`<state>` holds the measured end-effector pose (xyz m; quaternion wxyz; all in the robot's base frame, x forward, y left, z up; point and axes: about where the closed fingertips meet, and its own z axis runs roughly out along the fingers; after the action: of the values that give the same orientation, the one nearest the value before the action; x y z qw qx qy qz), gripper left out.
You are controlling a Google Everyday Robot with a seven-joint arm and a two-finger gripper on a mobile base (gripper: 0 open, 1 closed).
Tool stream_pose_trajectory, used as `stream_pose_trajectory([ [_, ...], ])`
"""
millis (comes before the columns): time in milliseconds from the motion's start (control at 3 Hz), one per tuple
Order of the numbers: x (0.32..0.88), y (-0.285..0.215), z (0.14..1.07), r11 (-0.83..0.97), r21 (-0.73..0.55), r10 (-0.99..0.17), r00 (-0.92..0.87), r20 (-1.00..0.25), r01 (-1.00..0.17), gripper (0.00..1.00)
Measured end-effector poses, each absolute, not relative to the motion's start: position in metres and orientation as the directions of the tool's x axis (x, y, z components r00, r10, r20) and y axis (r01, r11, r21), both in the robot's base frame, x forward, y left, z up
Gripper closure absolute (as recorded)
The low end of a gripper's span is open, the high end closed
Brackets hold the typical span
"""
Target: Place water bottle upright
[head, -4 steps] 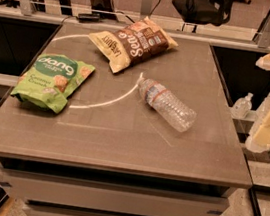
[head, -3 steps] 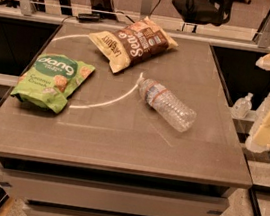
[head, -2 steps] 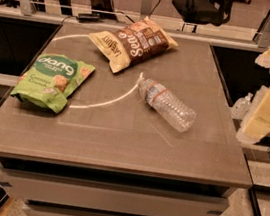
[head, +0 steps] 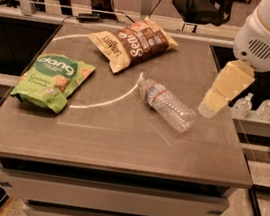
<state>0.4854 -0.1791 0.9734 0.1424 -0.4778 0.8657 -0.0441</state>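
gripper [head: 208,109] just beside lying water bottle [head: 168,105]

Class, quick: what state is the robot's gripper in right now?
Gripper: open or closed cannot be told; it hangs just right of the lying water bottle, not touching it.
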Motion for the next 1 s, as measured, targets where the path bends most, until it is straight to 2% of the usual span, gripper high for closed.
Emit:
stream_pose_trajectory([
  [667, 0.517, -0.142, 0.953, 0.703, -0.126, -0.705, -0.662, -0.256, -0.7, 0.0],
  [1000, 0.529, -0.128, 0.933, 0.712, -0.104, -0.696, -0.68, -0.228, -0.694, 0.0],
])
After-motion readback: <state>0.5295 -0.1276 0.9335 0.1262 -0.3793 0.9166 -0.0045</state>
